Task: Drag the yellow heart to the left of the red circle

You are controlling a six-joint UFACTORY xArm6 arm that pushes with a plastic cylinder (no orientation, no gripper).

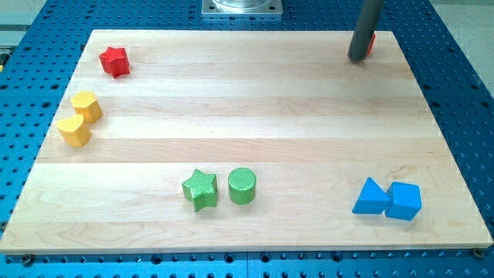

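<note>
Your yellow heart (74, 130) is a ribbed, lobed block lying at the board's (255, 100) nine o'clock edge, just touching the yellow hexagon-like block (87, 106) at its one o'clock. My tip (357, 58) grips nothing, moving in front of a red block (371, 42) it mostly hides at the board's one o'clock corner. From the tip, the heart lies well apart toward eight o'clock.

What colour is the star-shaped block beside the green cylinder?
Green, like the green cylinder; the green star shows plainly in the camera view.
</note>
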